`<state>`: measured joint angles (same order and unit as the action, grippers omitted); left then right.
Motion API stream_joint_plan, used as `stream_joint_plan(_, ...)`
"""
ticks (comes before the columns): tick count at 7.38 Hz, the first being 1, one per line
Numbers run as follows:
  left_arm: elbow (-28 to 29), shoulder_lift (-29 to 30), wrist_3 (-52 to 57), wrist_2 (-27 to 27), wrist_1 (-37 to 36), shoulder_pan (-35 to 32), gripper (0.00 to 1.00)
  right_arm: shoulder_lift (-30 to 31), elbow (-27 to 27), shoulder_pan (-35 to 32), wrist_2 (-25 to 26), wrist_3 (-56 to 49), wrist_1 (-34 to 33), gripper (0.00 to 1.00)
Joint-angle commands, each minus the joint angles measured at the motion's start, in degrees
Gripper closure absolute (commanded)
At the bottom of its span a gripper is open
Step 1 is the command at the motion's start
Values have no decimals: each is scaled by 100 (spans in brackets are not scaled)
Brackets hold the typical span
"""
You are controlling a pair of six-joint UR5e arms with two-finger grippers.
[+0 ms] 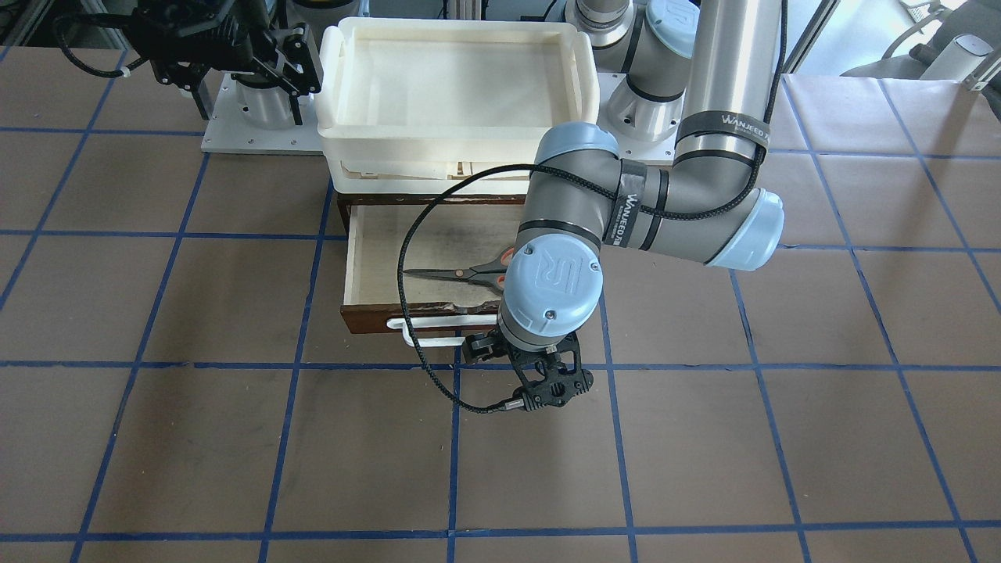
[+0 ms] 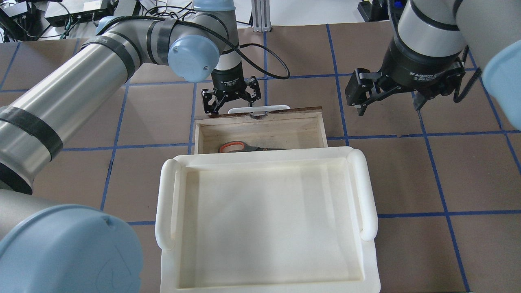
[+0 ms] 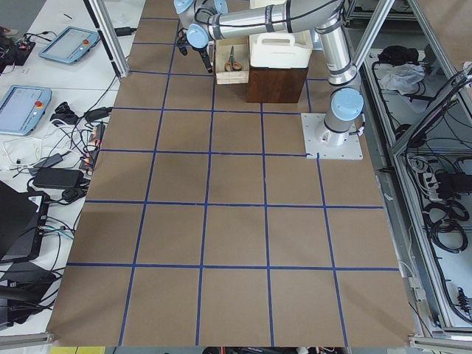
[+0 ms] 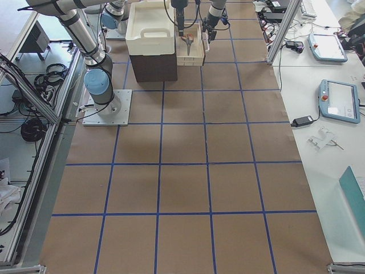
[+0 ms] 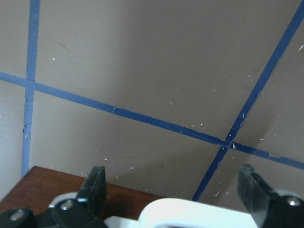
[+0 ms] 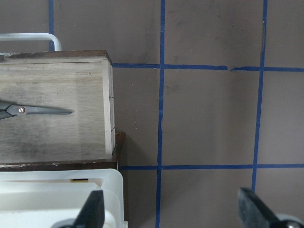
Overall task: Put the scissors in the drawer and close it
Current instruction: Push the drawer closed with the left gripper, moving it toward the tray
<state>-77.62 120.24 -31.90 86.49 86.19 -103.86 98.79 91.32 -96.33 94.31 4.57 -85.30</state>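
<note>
The scissors (image 1: 461, 274) lie flat inside the open drawer (image 1: 349, 266), blades towards the robot's right. They also show in the overhead view (image 2: 240, 147) and the right wrist view (image 6: 38, 110). The drawer is pulled out from under the tray, and its white bar handle (image 2: 260, 108) faces away from the robot. My left gripper (image 2: 231, 101) is open and empty just beyond the handle's left end. In the left wrist view (image 5: 173, 185) the handle (image 5: 190, 213) sits between the fingers, not gripped. My right gripper (image 2: 388, 101) is open and empty above the table, right of the drawer.
A cream-white plastic tray (image 2: 167, 195) sits on top of the dark brown cabinet (image 3: 276, 85) that houses the drawer. Brown table surface with blue tape lines lies all around. The left arm's wrist (image 1: 688, 211) hangs over the drawer's left side in the front-facing view.
</note>
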Motion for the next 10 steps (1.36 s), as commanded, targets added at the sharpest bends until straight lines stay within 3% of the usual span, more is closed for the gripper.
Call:
stream_joint_plan(1, 1, -71, 0, -10, 196, -2, 0, 0, 0, 0, 0, 0, -4, 0)
stream_joint_plan(10, -51, -193, 0, -18, 1145, -73, 0, 0, 0, 0, 9, 0, 4, 0)
